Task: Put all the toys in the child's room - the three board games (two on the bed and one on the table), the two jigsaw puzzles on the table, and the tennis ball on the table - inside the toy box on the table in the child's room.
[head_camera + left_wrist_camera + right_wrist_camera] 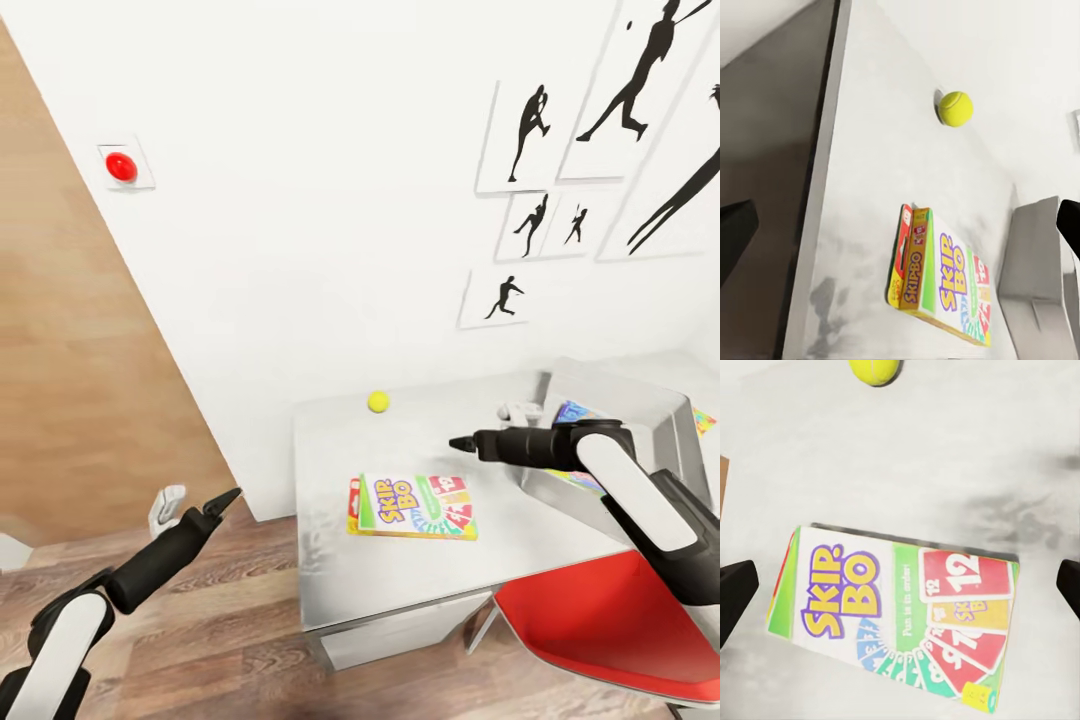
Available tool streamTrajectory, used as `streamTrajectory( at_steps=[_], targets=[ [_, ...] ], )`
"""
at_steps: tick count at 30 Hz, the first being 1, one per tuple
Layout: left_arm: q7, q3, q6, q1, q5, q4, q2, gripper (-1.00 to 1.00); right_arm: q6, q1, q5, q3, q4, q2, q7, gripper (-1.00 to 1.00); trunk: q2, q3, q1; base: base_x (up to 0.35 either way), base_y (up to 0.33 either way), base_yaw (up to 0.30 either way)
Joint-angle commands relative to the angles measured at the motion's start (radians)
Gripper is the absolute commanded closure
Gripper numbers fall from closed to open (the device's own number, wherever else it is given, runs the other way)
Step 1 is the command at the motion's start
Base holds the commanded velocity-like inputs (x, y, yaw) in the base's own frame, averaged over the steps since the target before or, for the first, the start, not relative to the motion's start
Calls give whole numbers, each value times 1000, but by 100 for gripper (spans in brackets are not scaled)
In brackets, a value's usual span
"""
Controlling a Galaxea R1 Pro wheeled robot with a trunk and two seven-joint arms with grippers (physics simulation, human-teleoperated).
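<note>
While the Skip-Bo box lies flat on the pale table, the right gripper hovers just above and beyond it, fingers spread wide apart, empty. The tennis ball rests on the table past the gripper, near the wall. The toy box sits behind the right arm, colourful boxes inside. The left gripper hangs over the floor, well apart from the table, open and empty.

The pale grey tabletop carries a Skip-Bo board game lying flat near its middle, a tennis ball farther back, and the toy box at right.
</note>
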Motion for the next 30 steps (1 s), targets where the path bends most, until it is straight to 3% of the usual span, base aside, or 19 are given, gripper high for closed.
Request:
streamTrajectory(
  at_steps=[1, 9, 30],
  targets=[
    [-2, 2, 6, -1, 2, 0, 0, -100, 0, -1, -10, 2, -1, -1, -10, -100, -2, -2, 1, 0, 102, 0],
    [11, 4, 5, 18, -7, 17, 2, -100, 1, 25, -5, 2, 22, 1, -12, -100, -2, -2, 1, 0, 48, 0],
    [27, -4, -4, 21, -11, 96, -4, -100, -7, 56, -4, -2, 210, 18, -4, -100, -2, -2, 1, 0, 6, 0]
  ],
)
